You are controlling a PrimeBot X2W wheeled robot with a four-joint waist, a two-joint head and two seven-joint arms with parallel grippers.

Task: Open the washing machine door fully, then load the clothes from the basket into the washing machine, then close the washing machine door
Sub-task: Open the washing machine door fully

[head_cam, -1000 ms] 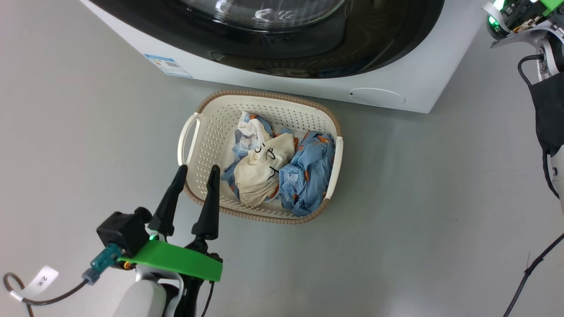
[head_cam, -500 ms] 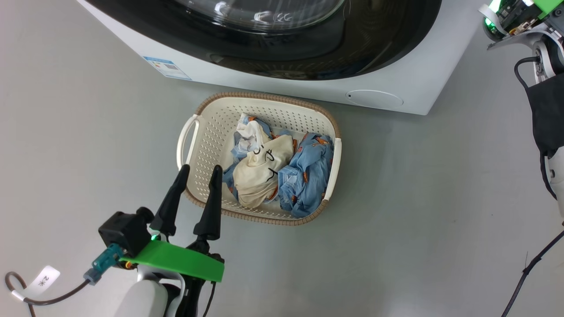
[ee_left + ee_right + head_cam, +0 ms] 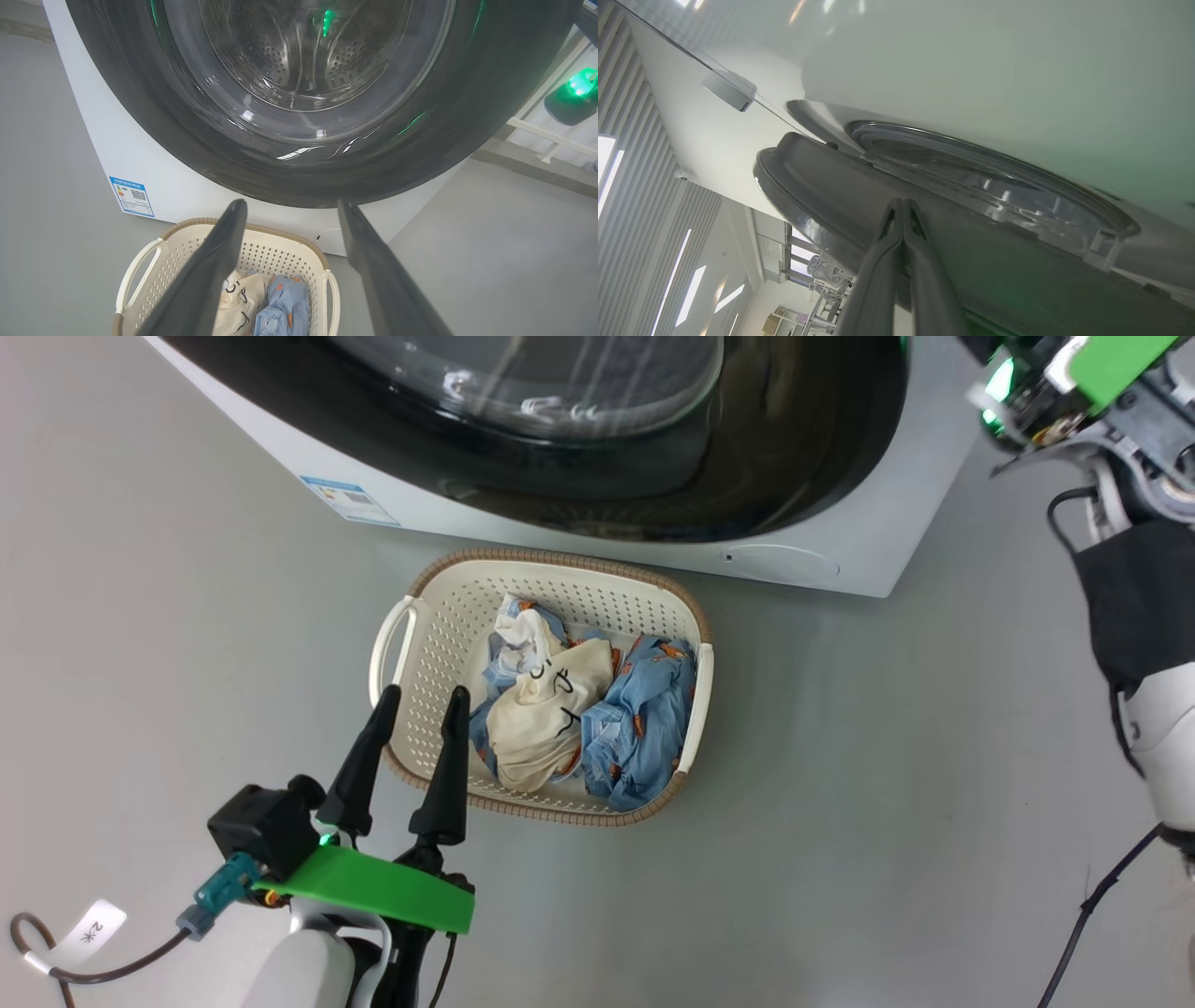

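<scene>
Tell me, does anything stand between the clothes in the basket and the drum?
Yes. The door covers the washer's opening, its glass in front of the drum; in the right wrist view it seems at most ajar. Nothing lies over the clothes in the basket.

washing machine [image 3: 878, 523] body white. washing machine door [image 3: 803, 457]: rim glossy black, centre glass clear. Drum [image 3: 280, 60] behind the glass is steel, dotted with holes. Label [image 3: 350, 501] on left of front: blue edge, white inside. Basket [image 3: 439, 644] cream-white, hole grid all over, brown woven-look rim, white handles. Clothes [image 3: 644, 737]: one cream with black marks, one light blue with orange print, one white on the far side. Floor [image 3: 887, 821] plain grey. Left end effector [image 3: 424, 691] fingers black, bracket [image 3: 373, 887] bright green. Right end effector [image 3: 902, 205] fingers dark grey.
</scene>
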